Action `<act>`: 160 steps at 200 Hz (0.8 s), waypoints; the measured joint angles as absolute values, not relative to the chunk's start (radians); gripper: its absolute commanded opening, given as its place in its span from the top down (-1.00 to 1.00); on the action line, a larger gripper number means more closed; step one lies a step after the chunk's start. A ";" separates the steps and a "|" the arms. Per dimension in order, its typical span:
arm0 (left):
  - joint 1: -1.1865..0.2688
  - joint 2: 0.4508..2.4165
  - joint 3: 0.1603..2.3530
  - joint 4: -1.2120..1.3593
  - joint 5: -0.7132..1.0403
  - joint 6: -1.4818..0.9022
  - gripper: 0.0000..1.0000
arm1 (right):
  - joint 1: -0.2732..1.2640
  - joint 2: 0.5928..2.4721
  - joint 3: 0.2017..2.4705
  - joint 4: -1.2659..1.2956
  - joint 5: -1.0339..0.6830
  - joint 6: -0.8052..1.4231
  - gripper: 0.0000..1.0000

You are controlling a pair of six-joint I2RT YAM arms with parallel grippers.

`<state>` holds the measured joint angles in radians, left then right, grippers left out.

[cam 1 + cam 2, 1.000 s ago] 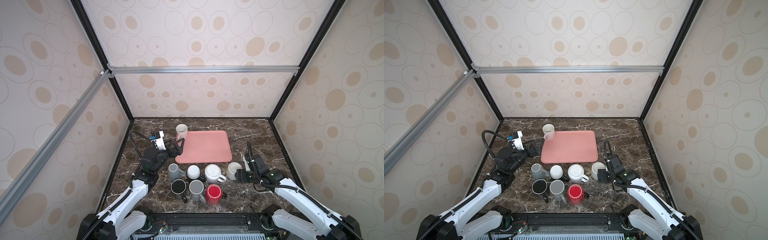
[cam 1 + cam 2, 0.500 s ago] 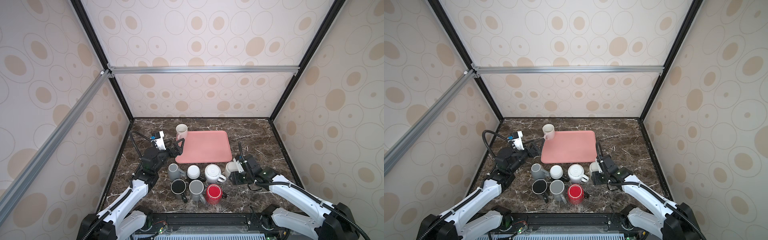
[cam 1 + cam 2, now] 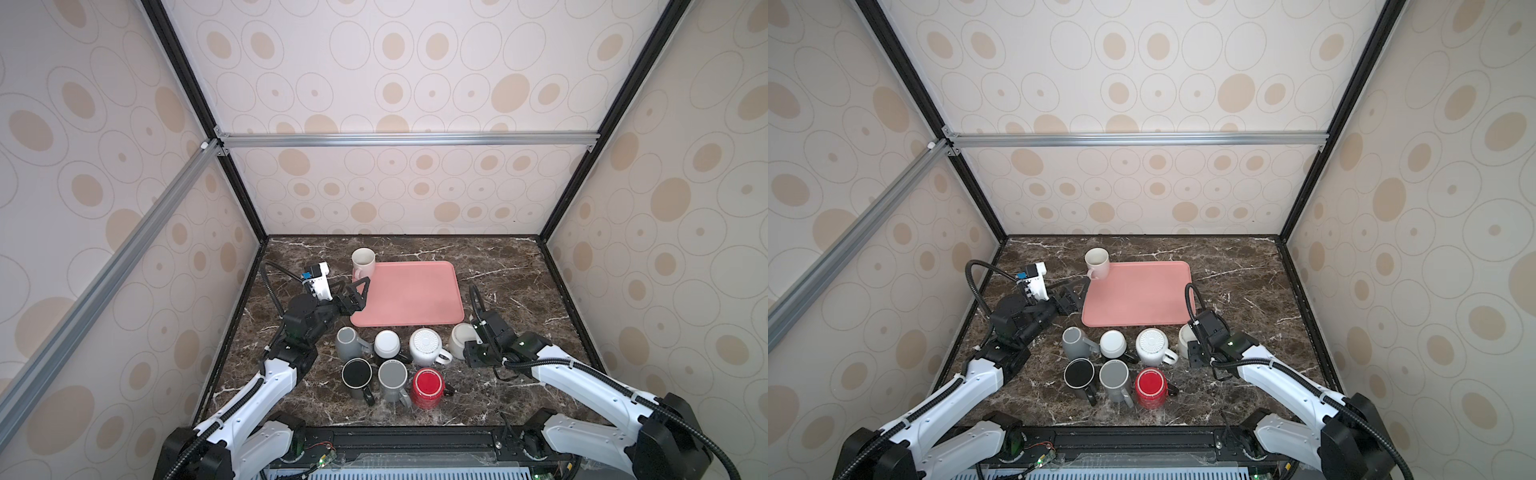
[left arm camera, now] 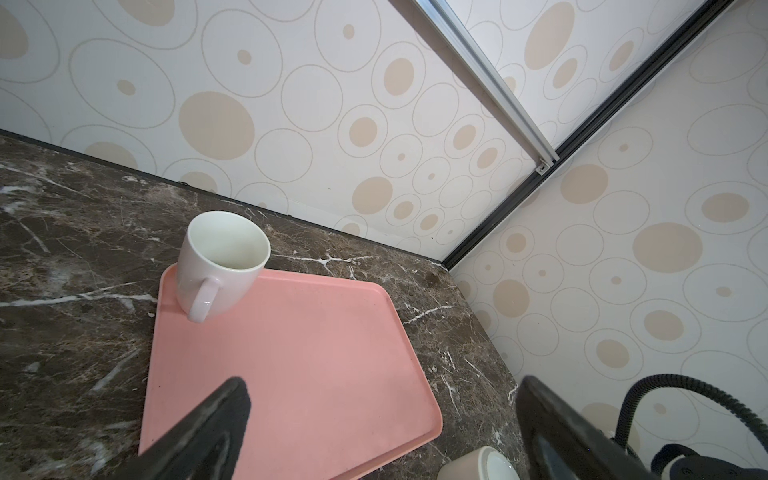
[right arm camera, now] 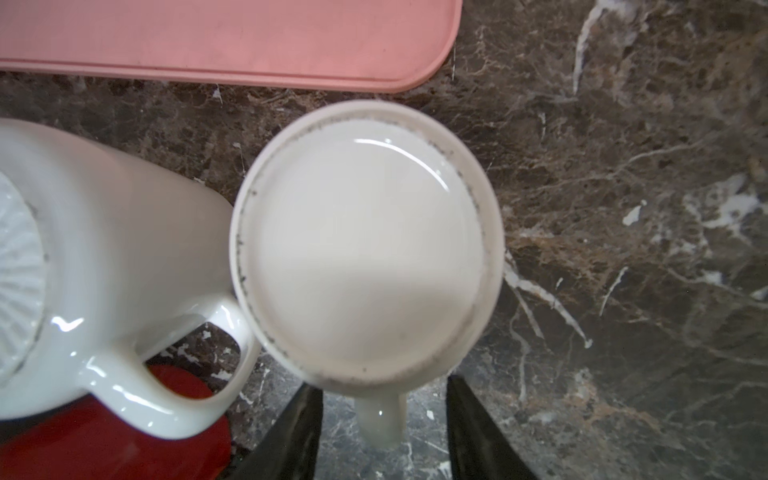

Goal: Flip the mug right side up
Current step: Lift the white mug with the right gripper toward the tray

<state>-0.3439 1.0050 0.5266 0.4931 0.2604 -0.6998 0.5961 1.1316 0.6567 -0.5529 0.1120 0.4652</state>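
Observation:
The mug (image 5: 365,241) is cream and stands upside down on the marble, its flat base up, just off the near right corner of the pink tray (image 3: 407,295). It shows in both top views (image 3: 459,338) (image 3: 1185,337). Its handle (image 5: 380,424) points at my right gripper (image 5: 382,388), whose jaws stand on either side of the handle with a gap on each side, so it is open. The right gripper (image 3: 467,347) sits low, right of the mug. My left gripper (image 3: 359,296) (image 4: 382,386) hovers wide open over the tray's left edge, holding nothing.
An upright white mug (image 3: 363,259) stands on the tray's far left corner. Left of the cream mug sit a white ribbed-base mug (image 3: 424,345), a white one (image 3: 386,343) and a grey one (image 3: 347,343). Nearer the front are black (image 3: 356,374), grey (image 3: 392,376) and red (image 3: 427,384) mugs.
My right gripper has shifted at the cream mug and its jaws have narrowed round the handle. The left arm has not moved.

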 measured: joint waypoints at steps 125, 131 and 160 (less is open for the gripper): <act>-0.344 1.005 0.521 0.494 0.266 -0.717 -0.99 | 0.629 1.210 0.666 -0.537 0.226 0.482 0.52; -0.344 1.005 0.521 0.495 0.267 -0.718 -0.99 | 0.629 1.210 0.666 -0.537 0.227 0.482 0.54; -0.344 1.005 0.521 0.502 0.269 -0.722 -0.99 | 0.630 1.207 0.664 -0.537 0.239 0.486 0.80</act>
